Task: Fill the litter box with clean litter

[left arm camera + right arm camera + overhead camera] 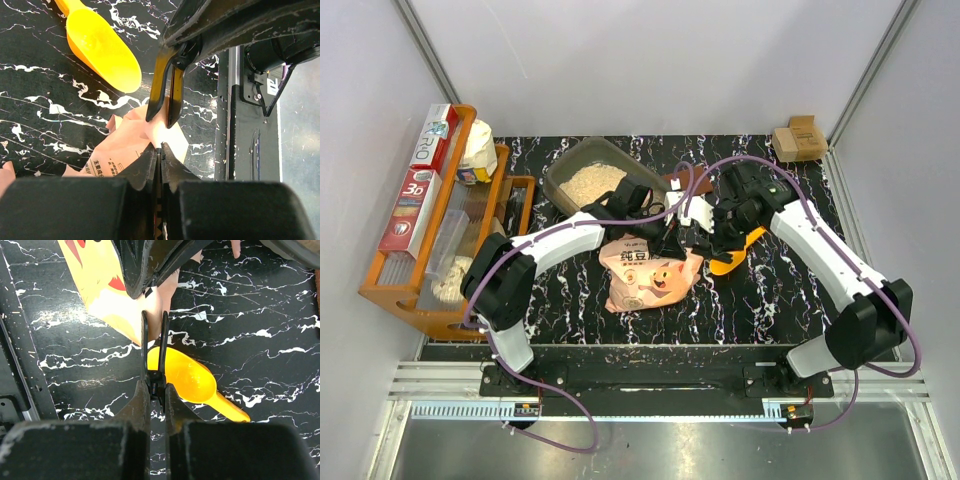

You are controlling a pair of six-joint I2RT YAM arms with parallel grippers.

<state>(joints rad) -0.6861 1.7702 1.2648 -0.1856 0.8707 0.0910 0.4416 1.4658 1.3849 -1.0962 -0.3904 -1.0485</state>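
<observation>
Top view: it showed the litter box [563, 172], with clean litter [595, 183] as a pale heap inside it. The box sat beyond the left gripper [663, 230] and off to its left, near but apart, and farther from the right gripper [703, 238]. Both grippers met over the top edge of the pink bag [650, 275], which lay flat on the black marble table [770, 300] on their near side. The yellow scoop [732, 262] lay just under and beside the right gripper. The orange rack [415, 310] stood well off to the left. Jaw state was not readable from up there. Left wrist view: no box and no litter in frame. The left gripper [160, 149] had its jaws pressed together, pinching the bag's [125, 145] paper edge. The right gripper [161, 120] faced it just ahead, holding a thin two-pronged black tool at the same edge. The scoop [102, 47] lay beyond, bowl up and empty. Right wrist view: the box's edge in the top right corner. The right gripper [154, 315] had its jaws closed on the tool, with a fold of the bag [100, 285] between its prongs. The left one's dark body was just ahead on the bag. The scoop [192, 385] lay right beneath the fingers; contact could not be told.
</observation>
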